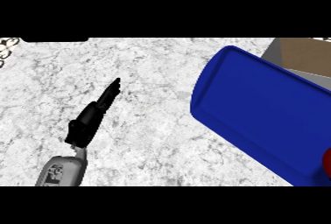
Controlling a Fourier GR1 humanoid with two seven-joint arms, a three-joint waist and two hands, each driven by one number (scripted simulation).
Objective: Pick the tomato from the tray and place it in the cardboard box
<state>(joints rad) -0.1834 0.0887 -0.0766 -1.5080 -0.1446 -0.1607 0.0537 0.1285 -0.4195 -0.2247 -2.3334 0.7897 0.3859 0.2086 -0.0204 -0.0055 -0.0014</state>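
Nearest to me, at the lower edge on my left side, my grey forearm [61, 171] comes up into view, and from it my left hand [90, 119] stretches away over the speckled grey-white counter [149, 131], fingers held straight and together, pointing up and to the right, holding nothing; I see it edge-on, so it looks like a thin black blade, well apart from everything else. Off to the lower right, cut by the picture's edge, a small red curve shows what I take for the tomato [327, 162], sitting at the near end of the blue tray [258, 96]; most of it is out of sight. That tray runs at a slant from the lower right up toward the middle of the view, its raised rim rounded at the far corner. Beyond it, in the top right corner, lies the cardboard box [310, 54], brown inside with a pale wall, partly hidden behind the tray's far rim. My right hand does not show anywhere
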